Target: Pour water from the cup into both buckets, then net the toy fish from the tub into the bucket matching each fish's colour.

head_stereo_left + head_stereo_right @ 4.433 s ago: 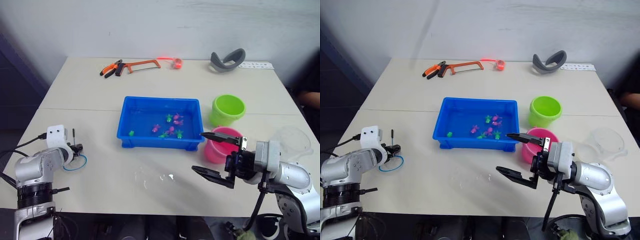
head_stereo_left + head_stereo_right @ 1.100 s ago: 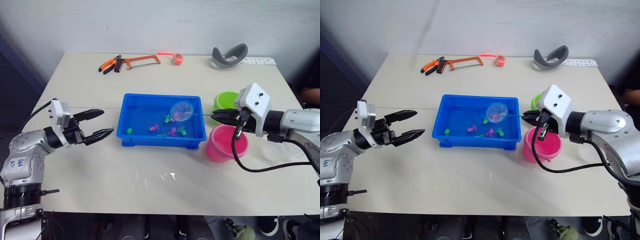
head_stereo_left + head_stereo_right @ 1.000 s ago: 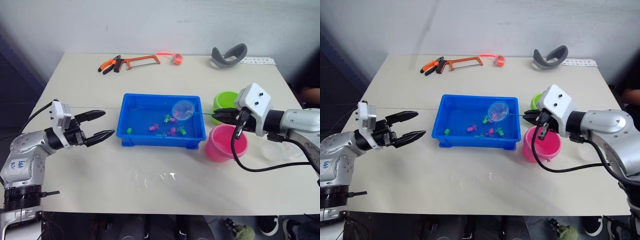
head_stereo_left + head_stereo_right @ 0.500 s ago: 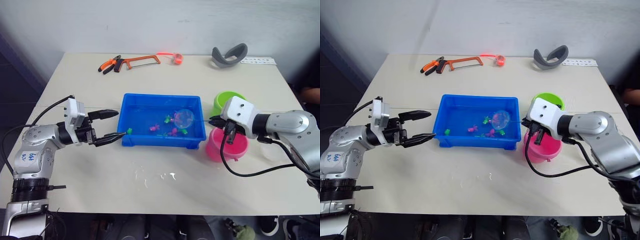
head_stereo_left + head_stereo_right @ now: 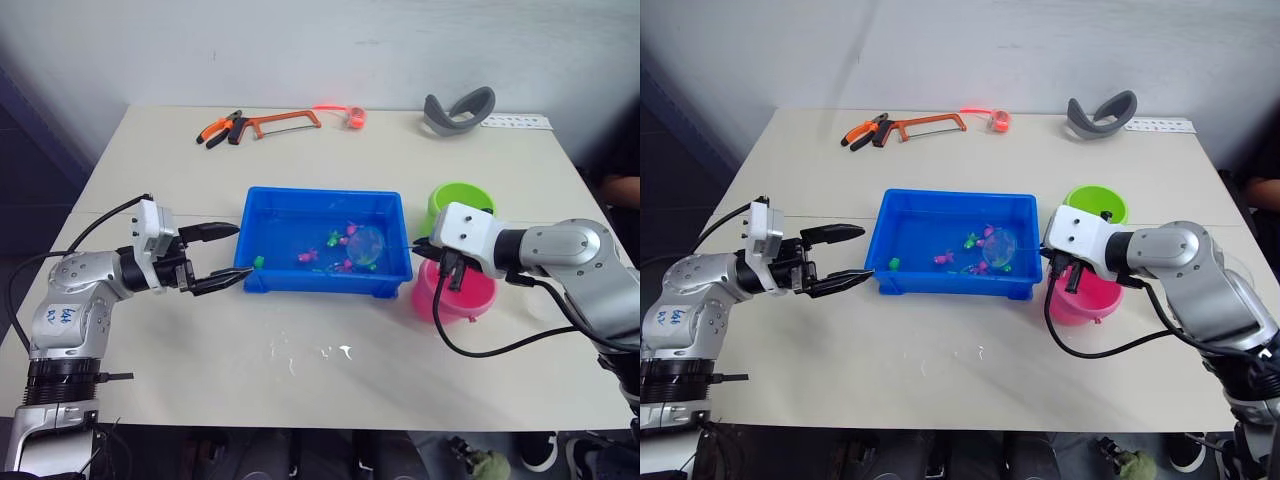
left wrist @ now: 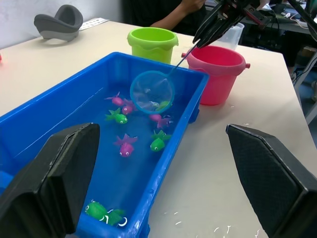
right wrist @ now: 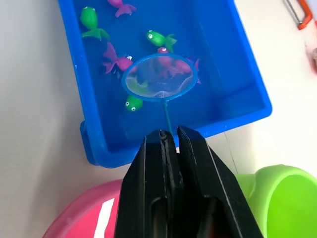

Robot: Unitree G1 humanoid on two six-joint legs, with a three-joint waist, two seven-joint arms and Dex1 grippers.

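Head camera, left eye: the blue tub (image 5: 268,203) sits mid-frame on the table (image 5: 300,370), toy fish (image 5: 337,239) scattered in its right half. From the right of the frame the right hand (image 5: 423,249) pinches the thin handle of the net (image 5: 367,243), and the hoop hangs low inside the tub's right end, among the fish. Just right of the tub stand the pink bucket (image 5: 478,300), partly behind the arm, and the green bucket (image 5: 462,196) above it in the frame. At left, the left hand (image 5: 230,253) hovers with fingers spread wide and nothing between them, its tips close to the tub's left wall. A hacksaw (image 5: 285,123) and pliers (image 5: 220,131) lie along the top of the frame.

Left wrist view: two wide-apart black fingers (image 6: 59,183) frame the tub; the net's hoop sits center-frame over pink and green fish, handle rising toward the upper right, where the right hand grips it above the pink bucket.

Right wrist view: fingers (image 7: 198,193) clamped together on the handle at lower center, the hoop above them over the tub's water, one green fish (image 7: 132,103) at its rim. Pink bucket lower left, green bucket lower right.
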